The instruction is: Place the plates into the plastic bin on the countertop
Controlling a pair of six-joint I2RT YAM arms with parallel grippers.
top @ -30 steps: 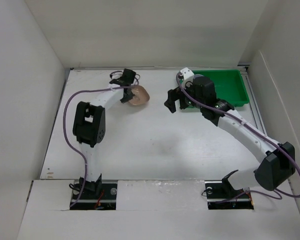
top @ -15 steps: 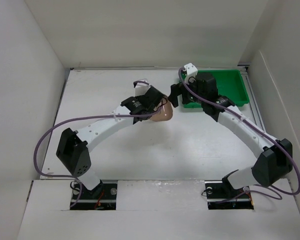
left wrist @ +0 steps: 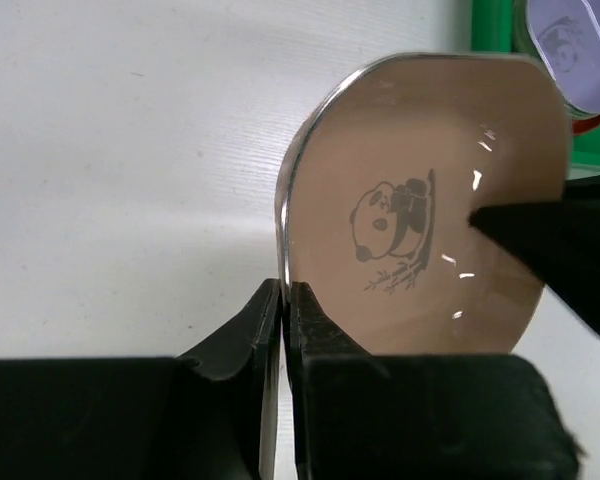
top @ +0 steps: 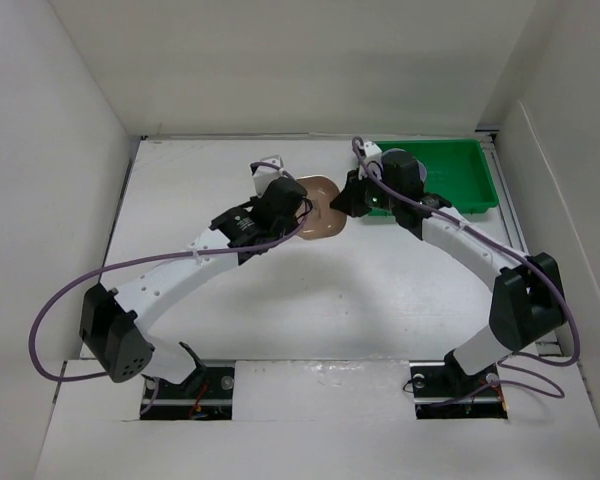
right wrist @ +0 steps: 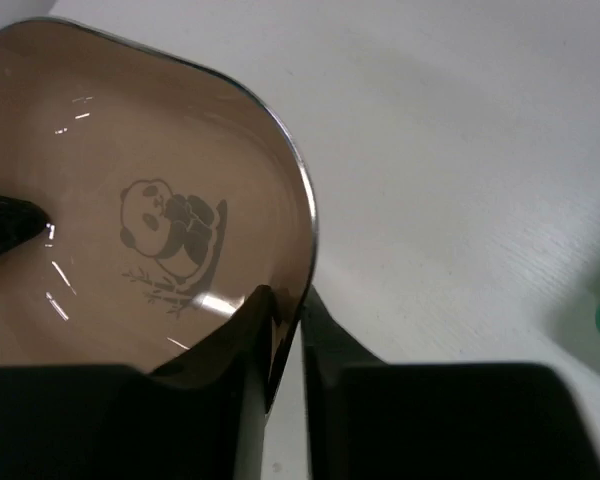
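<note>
The tan plate point(top: 322, 210) is held by both arms at once, over the middle back of the white worktop point(top: 310, 290). It is close to the left end of the green bin point(top: 460, 172) but not in it.

The left pincer point(left wrist: 285, 295) is squeezed tight on the rim of the plate, one finger on each side of the thin edge. The right pincer point(right wrist: 287, 300) has come to a narrow gap and it too has the rim between its two fingers, on the other side of the plate. So each arm pinches one edge, and the plate hangs between them.

The plate is shiny and has rounded corners. On its inner face there is a little panda picture point(left wrist: 392, 222) with some leaves under it. In the left wrist view the dark tip of the other pincer pokes in from the right, just over the face of the plate.

The bin sits at the back right of the worktop. In the left wrist view a lilac plate point(left wrist: 572, 45) shows against the green of the bin – only part of it can be seen.
</note>
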